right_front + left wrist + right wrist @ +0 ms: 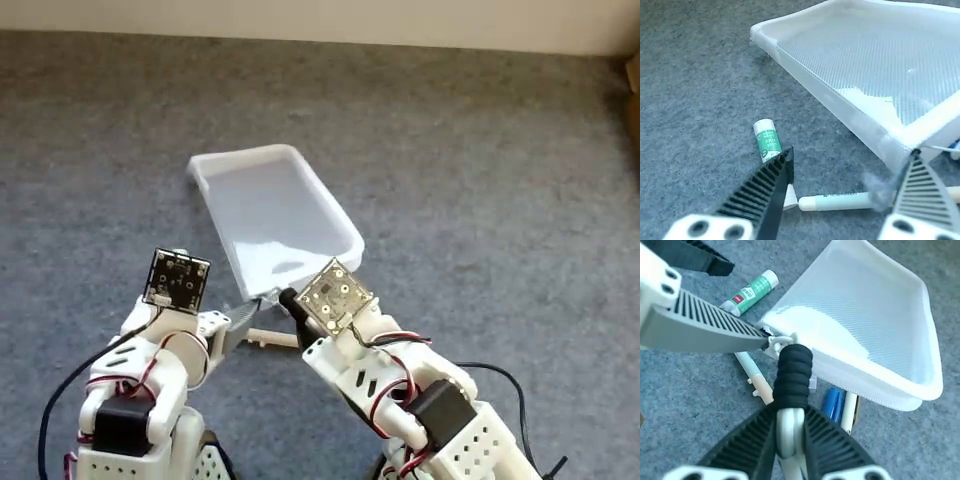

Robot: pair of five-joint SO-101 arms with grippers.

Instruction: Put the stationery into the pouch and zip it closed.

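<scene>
At the left, the left gripper [851, 154] hangs low over the grey carpet [500, 180] with its fingers [765, 185] spread wide. The pale finger meets the near corner of the pouch [268, 205], and the dark finger hides part of the middle of a green glue stick [766, 141]. Between them lies a pale pen [840, 202], one end cut off behind the pale finger. The white mesh pouch rests around the middle of the carpet, well apart from its far edge; we cannot tell if its zip is open. At the right, the right gripper [790, 412] pinches the black-wrapped zip pull, attached at the same pouch corner. A blue thing [834, 404] and a cream stick [850, 412] lie half hidden under the pouch.
</scene>
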